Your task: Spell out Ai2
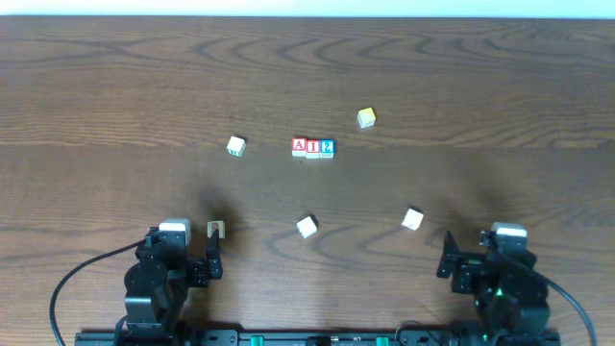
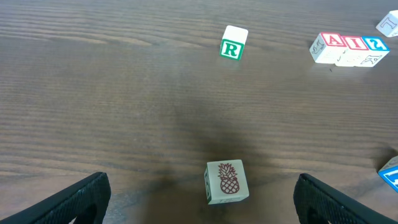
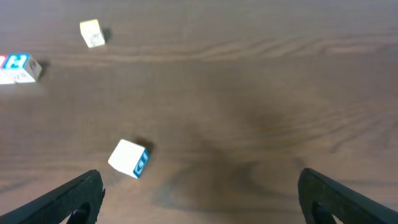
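Three small cubes stand touching in a row at the table's middle: a red-bordered A [image 1: 299, 146], a red-bordered I [image 1: 313, 146] and a blue-bordered 2 [image 1: 328, 146], reading left to right. In the left wrist view the row appears far off at the upper right, A [image 2: 334, 41], I [image 2: 355, 42], 2 [image 2: 375, 43]. In the right wrist view the row's A end [image 3: 18, 65] is cut off by the left edge. My left gripper [image 1: 187, 252] [image 2: 199, 199] is open and empty at the near left. My right gripper [image 1: 476, 258] [image 3: 199, 196] is open and empty at the near right.
A pineapple cube [image 1: 215, 229] [image 2: 227, 182] lies just ahead of my left fingers. A green R cube [image 1: 235, 146] [image 2: 232, 43] sits left of the row and a yellow cube [image 1: 366, 117] [image 3: 92, 33] behind it on the right. Two white cubes [image 1: 307, 226] [image 1: 412, 219] lie nearer; the right one [image 3: 129, 158] is ahead-left of my right gripper.
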Action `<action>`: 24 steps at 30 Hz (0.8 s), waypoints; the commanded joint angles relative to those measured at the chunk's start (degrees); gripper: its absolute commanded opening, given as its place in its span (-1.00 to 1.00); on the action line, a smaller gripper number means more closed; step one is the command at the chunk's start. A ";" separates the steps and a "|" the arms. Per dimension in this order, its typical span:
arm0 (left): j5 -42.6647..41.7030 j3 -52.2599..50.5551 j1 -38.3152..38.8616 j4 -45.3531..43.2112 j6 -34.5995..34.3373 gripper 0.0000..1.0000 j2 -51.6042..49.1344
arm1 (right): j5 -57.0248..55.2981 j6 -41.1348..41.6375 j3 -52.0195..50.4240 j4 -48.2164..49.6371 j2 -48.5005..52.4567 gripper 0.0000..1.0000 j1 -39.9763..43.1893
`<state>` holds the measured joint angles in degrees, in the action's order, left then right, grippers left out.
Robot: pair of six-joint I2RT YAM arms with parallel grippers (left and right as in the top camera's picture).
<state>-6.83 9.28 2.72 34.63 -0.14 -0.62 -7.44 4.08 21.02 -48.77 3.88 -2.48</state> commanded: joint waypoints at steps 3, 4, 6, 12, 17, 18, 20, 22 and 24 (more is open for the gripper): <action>0.87 -0.37 -0.24 0.02 0.39 0.91 0.37 | 1.14 -0.92 -4.55 0.15 -3.56 0.97 0.59; 0.87 -0.37 -0.24 0.02 0.39 0.91 0.37 | 1.53 -0.94 -5.18 0.15 -3.56 0.99 0.59; 0.87 -0.37 -0.24 0.00 0.39 0.91 0.37 | 1.70 -0.92 -6.25 0.13 -3.56 0.98 0.59; 0.87 -0.37 -0.24 0.00 0.39 0.91 0.37 | 4.35 -0.92 -9.38 -0.09 -3.56 0.99 0.59; 0.87 -0.37 -0.24 0.00 0.39 0.91 0.37 | 5.35 -0.94 -10.12 0.22 -3.56 0.98 0.57; 0.87 -0.37 -0.24 0.00 0.39 0.91 0.37 | 5.35 -0.94 -10.12 0.22 -3.56 0.98 0.59; 0.87 -0.37 -0.24 0.00 0.39 0.91 0.37 | 5.35 -0.94 -10.12 0.20 -3.56 0.99 0.59; 0.87 -0.37 -0.24 0.00 0.39 0.91 0.37 | 5.35 -0.94 -10.12 0.22 -3.56 0.99 0.59; 0.87 -0.37 -0.24 0.00 0.39 0.91 0.37 | 5.35 -0.94 -10.12 0.22 -3.56 0.99 0.59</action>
<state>-6.83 9.28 2.72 34.63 -0.14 -0.62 -2.76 3.84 11.60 -48.42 0.89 -2.42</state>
